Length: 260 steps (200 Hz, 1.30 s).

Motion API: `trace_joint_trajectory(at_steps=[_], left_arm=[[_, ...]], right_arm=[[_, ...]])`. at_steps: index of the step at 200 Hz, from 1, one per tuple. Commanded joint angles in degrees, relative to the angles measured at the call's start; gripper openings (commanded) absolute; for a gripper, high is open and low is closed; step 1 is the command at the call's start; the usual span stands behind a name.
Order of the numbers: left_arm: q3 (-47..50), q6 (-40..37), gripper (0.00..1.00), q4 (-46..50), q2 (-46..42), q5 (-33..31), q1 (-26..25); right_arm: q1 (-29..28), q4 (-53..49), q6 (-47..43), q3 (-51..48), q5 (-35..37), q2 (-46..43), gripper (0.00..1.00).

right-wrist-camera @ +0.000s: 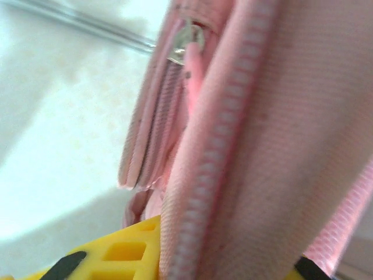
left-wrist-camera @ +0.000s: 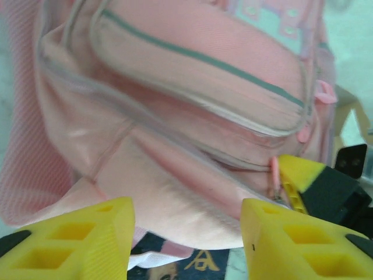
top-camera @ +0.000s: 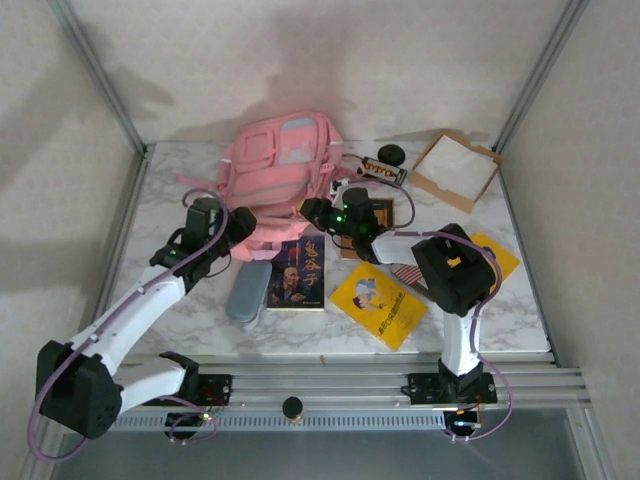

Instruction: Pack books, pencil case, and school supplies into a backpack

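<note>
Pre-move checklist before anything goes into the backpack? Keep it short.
1. Right gripper clamped on backpack fabric: ok.
2. Left gripper open, nothing between its fingers: ok.
3. Backpack mouth open for loading: cannot tell, but the zip at the right gripper is undone.
4. Dark blue book and pencil case lying free, nothing on top: not ok, part of the backpack lies over the book's corner.
5. Striped pack reachable: cannot tell, partly hidden.

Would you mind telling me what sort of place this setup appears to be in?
Most likely a robotics lab test cell: a marble-patterned table boxed in by aluminium frame posts and plain white walls, with two robot arms bolted to a metal rail at its near edge.
</note>
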<state>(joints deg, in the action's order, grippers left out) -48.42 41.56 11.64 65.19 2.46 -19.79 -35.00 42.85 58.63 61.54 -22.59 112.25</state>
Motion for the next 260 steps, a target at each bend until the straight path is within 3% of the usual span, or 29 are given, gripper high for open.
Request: trace_joint_trajectory(at_steps=[1,17,31,44,62,83,105,125,143,163,193,207,260], left_arm=[[-4.2,-11.2,0.6,-3.9,0.7,0.0,-3.0],[-4.7,-17.2,0.66,-6.1,3.6,-2.8,-4.1],[-7.4,-21.4,0.68,-5.7,8.2,-4.0,-3.8],[-10.5,-26.1,0.7,-5.2,11.5,0.1,-3.6],[-9.8,-30.8,0.71,-9.5,12.8,5.0,-3.7],[-7.9,-34.0,0.71,-13.0,12.4,6.7,-3.3],[-7.4,-29.8,0.7,-15.7,11.7,11.6,-2.4],[-6.2,-19.3,0.68,-20.2,11.2,10.3,-2.3],[-10.9,-6.5,0.68,-14.0,14.1,6.8,-2.3],[-15.5,1.0,0.68,-8.1,16.4,8.1,-2.4],[-19.3,2.6,0.62,0.5,18.7,3.5,-2.8],[-20.8,2.6,0.6,3.8,20.6,4.5,-2.8],[-21.4,2.6,0.53,5.3,23.4,2.7,-4.7]], right_arm=[[1.6,21.3,-10.2,1.3,-7.8,-0.2,0.22],[2.3,25.4,-9.1,0.2,-7.6,-0.6,0.22],[2.1,21.9,-11.1,1.4,-7.0,-1.6,0.19],[1.9,17.7,-13.0,1.7,-5.1,-2.7,0.18],[2.5,20.5,-12.6,2.0,-6.9,-2.6,0.16],[2.6,19.6,-16.1,4.3,-9.0,-2.3,0.15],[3.2,18.5,-17.6,6.5,-10.6,-1.7,0.14],[3.1,16.1,-19.2,6.8,-7.8,-3.0,0.12],[3.1,14.4,-18.9,7.4,-5.8,-3.5,0.09],[2.9,11.9,-18.8,8.4,-5.8,-3.6,0.07],[2.9,11.7,-18.7,8.1,-5.8,-4.4,0.05],[2.8,10.6,-18.7,8.8,-5.7,-4.5,0.05],[2.4,9.7,-17.6,9.8,-5.0,-4.5,0.01]])
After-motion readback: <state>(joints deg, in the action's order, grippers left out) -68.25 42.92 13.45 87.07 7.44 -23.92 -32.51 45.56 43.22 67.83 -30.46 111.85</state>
